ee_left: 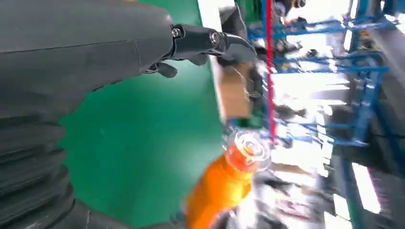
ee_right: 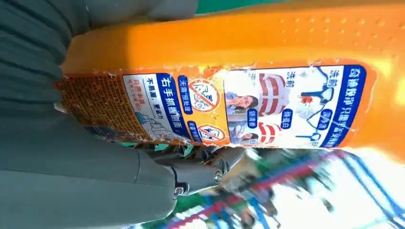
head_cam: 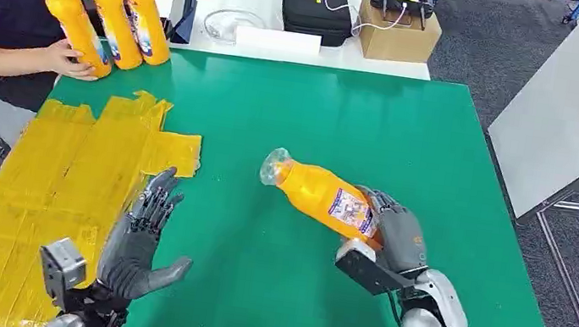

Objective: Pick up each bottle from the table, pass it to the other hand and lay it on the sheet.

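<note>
Bottle (head_cam: 320, 195) sits in the right hand (head_cam: 394, 234), which wraps its fingers round the bottom end and holds it up off the green desk (head_cam: 343, 120). It lies on its side, with its clear cap pointing toward the left hand (head_cam: 141, 237). That left hand is spread wide with nothing in it, near the edge of the yellow sheet (head_cam: 53, 182), a little way from the cap. The bottle is orange with a blue and white label (ee_right: 239, 107). The label has Chinese writing, two round red warning signs and small pictures. Three more orange bottles (head_cam: 107, 9) stand at the far corner, where a person's hand (head_cam: 70, 60) touches one.
</note>
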{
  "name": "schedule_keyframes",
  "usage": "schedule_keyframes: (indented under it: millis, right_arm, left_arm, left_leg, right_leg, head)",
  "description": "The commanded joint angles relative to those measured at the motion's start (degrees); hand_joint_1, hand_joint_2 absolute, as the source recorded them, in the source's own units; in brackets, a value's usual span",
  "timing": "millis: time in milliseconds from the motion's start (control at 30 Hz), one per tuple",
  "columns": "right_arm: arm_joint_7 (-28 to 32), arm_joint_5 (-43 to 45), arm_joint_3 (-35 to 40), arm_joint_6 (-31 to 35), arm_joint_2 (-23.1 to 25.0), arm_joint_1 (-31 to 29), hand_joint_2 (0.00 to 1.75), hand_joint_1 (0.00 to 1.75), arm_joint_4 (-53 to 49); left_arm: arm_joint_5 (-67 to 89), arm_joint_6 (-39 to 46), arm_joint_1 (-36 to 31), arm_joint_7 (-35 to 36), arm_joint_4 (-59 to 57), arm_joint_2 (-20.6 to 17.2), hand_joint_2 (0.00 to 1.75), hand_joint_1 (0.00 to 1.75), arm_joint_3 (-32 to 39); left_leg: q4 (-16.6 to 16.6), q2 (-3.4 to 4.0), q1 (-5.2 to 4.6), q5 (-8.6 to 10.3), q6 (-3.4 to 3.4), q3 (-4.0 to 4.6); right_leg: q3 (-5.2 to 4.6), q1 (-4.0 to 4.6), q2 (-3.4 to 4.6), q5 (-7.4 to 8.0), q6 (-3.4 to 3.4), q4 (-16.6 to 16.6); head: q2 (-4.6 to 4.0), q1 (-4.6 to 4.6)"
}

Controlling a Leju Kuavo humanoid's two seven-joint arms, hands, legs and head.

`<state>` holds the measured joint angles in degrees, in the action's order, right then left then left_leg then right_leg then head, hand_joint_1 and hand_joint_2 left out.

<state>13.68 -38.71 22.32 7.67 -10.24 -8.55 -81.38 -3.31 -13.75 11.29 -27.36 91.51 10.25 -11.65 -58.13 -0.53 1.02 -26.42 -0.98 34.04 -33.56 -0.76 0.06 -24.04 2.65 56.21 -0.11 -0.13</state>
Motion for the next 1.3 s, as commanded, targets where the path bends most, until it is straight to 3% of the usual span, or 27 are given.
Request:
schedule_keyframes:
  millis: [33, 600, 1133, 1300]
  right_arm:
    - [-0.2, 0.0, 7.4, 0.7, 5.8, 2.8, 1.75, 1.75, -12.0]
    - [1.2, 2.0, 6.8, 0.2, 5.1, 3.8, 1.75, 1.75, -11.3]
    - [1.5, 2.1, 10.8, -2.8, 5.9, 3.6, 1.75, 1.75, -7.7]
    - [1.0, -0.8, 19.3, -4.6, 7.1, 3.0, 1.75, 1.75, -4.3]
  left_arm:
    - [-4.7, 1.7, 1.6, 0.7, 5.1, 0.5, 1.75, 0.0, -2.0]
    - [-8.0, -1.8, 3.9, 1.1, 6.1, -1.5, 1.75, 0.0, -6.3]
    - [-5.8, 0.8, 3.2, -0.1, 6.3, -2.4, 1.75, 0.0, -8.5]
    - [-5.1, 1.5, 3.5, -0.8, 6.7, -1.8, 1.75, 0.0, -6.1]
  left_leg:
    - [0.0, 0.25, 0.0, -0.1, 0.02, -0.19]
    - [0.0, 0.08, -0.04, -0.05, 0.0, -0.24]
    - [0.1, 0.09, -0.07, -0.03, 0.02, -0.24]
    - [0.1, 0.2, -0.05, -0.05, 0.04, -0.31]
  right_leg:
    - [0.08, 0.03, 0.18, -0.05, -0.16, 0.1]
    - [0.18, -0.01, 0.02, -0.04, -0.11, 0.0]
    - [0.17, 0.01, 0.04, -0.01, -0.09, -0.1]
    - [0.21, 0.03, 0.14, 0.01, -0.12, -0.1]
  head:
    - [0.0, 0.0]
    - [0.0, 0.0]
    - [0.0, 0.0]
    - [0.0, 0.0]
